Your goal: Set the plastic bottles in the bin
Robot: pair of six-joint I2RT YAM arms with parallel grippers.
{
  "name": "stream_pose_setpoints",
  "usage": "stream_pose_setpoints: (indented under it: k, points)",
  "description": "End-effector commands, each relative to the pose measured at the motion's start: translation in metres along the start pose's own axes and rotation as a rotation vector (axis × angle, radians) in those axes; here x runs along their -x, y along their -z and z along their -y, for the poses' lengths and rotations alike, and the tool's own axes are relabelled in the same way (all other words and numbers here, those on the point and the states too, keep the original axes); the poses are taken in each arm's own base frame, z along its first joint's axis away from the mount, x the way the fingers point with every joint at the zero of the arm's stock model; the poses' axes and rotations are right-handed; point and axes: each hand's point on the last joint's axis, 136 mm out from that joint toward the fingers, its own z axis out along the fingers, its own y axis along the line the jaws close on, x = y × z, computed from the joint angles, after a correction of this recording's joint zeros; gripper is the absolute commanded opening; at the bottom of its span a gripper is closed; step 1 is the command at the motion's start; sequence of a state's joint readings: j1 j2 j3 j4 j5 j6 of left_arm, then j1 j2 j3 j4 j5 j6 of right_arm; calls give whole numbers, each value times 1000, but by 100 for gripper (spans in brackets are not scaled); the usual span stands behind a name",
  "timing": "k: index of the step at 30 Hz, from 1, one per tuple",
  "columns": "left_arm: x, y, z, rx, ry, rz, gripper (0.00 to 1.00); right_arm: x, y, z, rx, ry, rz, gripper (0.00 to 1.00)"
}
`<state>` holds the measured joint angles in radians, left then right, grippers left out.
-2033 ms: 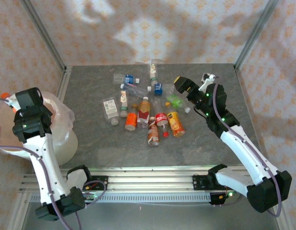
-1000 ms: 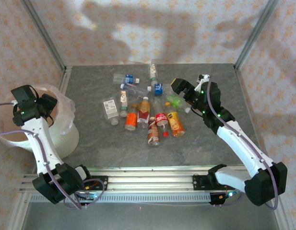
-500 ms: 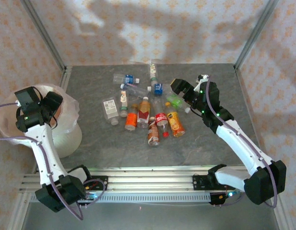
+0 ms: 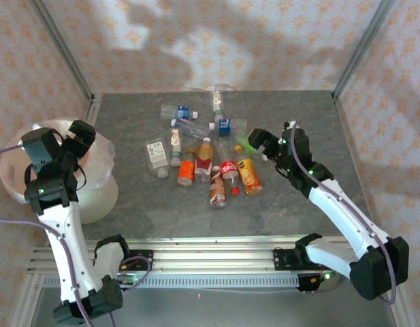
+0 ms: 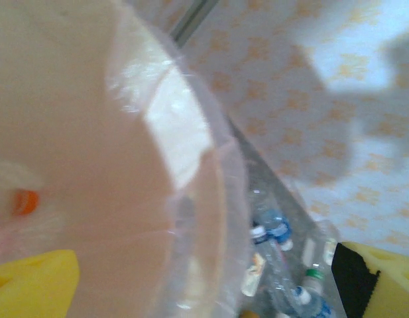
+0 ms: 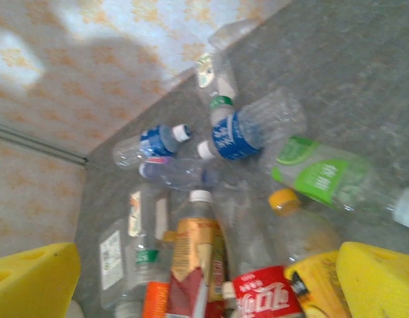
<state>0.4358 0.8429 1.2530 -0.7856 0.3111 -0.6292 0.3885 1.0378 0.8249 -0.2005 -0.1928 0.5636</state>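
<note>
Several plastic bottles (image 4: 210,160) lie in a cluster mid-table, with orange, red, yellow, green and blue labels. The white lined bin (image 4: 94,201) stands at the left edge. My left gripper (image 4: 60,142) hovers open over the bin's right rim with nothing between its yellow pads (image 5: 32,285). An orange-capped bottle (image 5: 22,202) lies inside the pinkish bin (image 5: 211,172). My right gripper (image 4: 259,144) is open just above the cluster's right side, by the green-labelled bottle (image 6: 320,175). Below its open fingers lie a gold-labelled bottle (image 6: 194,255) and a red-labelled one (image 6: 267,291).
Metal frame posts (image 4: 60,51) and patterned walls close in the table at the back and sides. Bare grey tabletop (image 4: 155,204) lies between the bin and the cluster. A rail (image 4: 210,262) runs along the near edge.
My left gripper opened over the bin, and the orange-capped bottle it carried now lies inside. The right gripper shifted down and nearer, toward the cluster's right side.
</note>
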Motion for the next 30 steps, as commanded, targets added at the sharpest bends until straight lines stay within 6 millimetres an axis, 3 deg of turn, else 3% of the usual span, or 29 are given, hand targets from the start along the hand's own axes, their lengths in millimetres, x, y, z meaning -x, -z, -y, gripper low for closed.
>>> stream_pose_setpoints:
  k: [1, 8, 13, 17, 20, 24, 26, 30]
  points:
    - [-2, 11, 43, -206, -14, -1, 100, -13, 5, 21, -54, 73, -1, 99]
    - [-48, 13, 122, -448, -170, -163, 100, -57, -4, 39, -19, 201, -129, 99]
    - [-80, 3, 153, -462, -299, -213, 100, -76, -12, 47, -9, 232, -190, 100]
    - [-121, -11, 178, -501, -343, -310, 100, -99, -18, 53, -18, 260, -288, 99]
    - [-149, -22, 186, -483, -394, -363, 100, -117, -22, 57, -52, 326, -338, 99]
    - [-171, -35, 187, -443, -414, -397, 100, -136, -29, 61, -99, 464, -372, 95]
    - [-177, -39, 187, -436, -414, -410, 100, -139, -34, 68, -151, 475, -378, 94]
    - [-180, -45, 179, -394, -422, -415, 100, -125, -34, 90, -298, 460, -301, 93]
